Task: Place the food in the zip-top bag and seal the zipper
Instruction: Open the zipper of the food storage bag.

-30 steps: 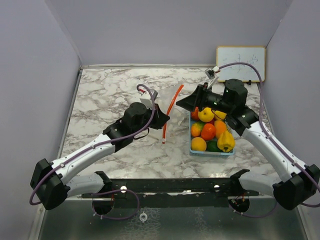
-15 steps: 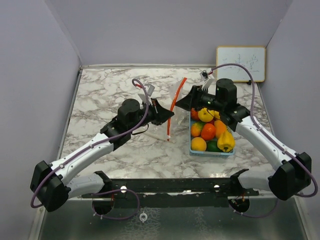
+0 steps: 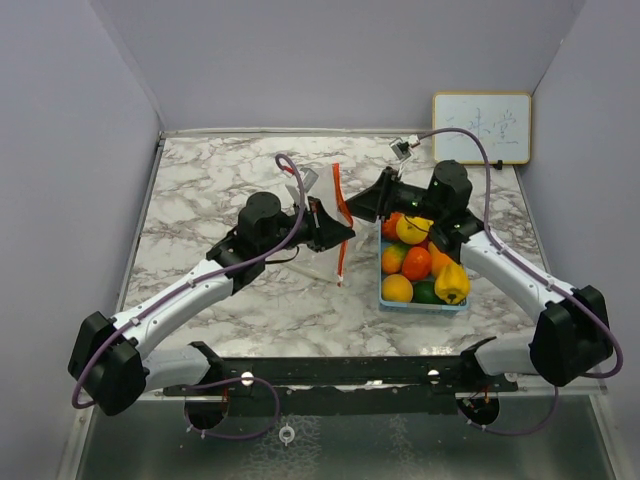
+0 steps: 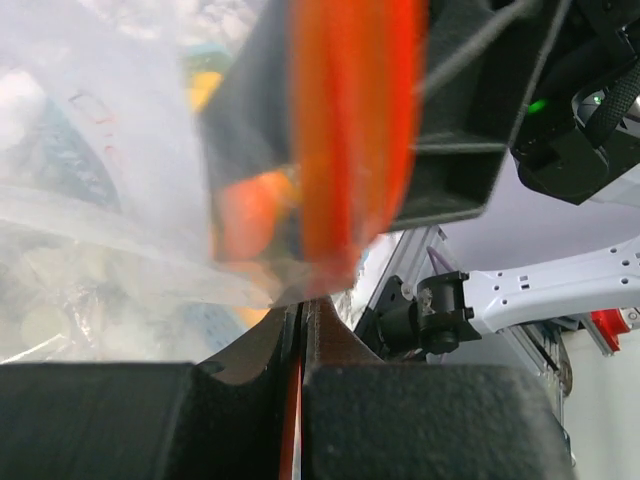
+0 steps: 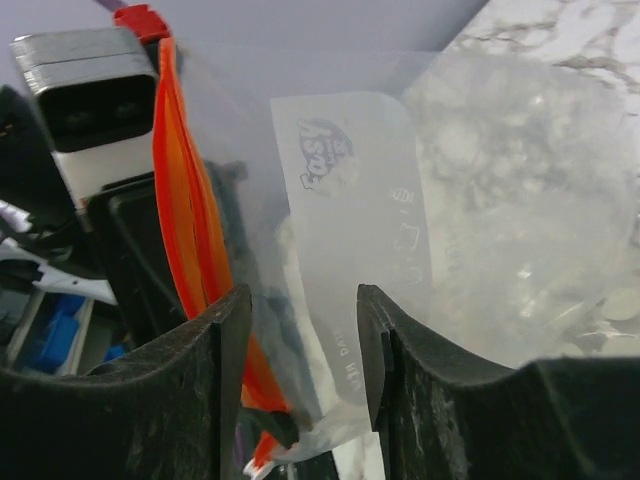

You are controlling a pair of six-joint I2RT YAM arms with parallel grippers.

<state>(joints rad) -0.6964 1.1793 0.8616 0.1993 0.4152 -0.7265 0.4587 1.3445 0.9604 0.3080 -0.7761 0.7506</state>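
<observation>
**Both hands at the bag, food sitting in its tray**

The left hand [image 4: 300, 345] is pinching the orange zipper [image 3: 337, 200] of the clear zip-top bag [image 5: 350, 200], its fingers pressed together on the strip. The right hand [image 5: 300, 300] is closing, with bag film lying between its fingers. The food [image 3: 416, 262] is sitting piled in a blue tray [image 3: 425, 306] on the marble desk [image 3: 220, 190], just right of the bag.

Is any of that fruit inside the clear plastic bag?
No, the top view shows all the food piled in the blue tray, beside the zip-top bag, which looks empty.
</observation>
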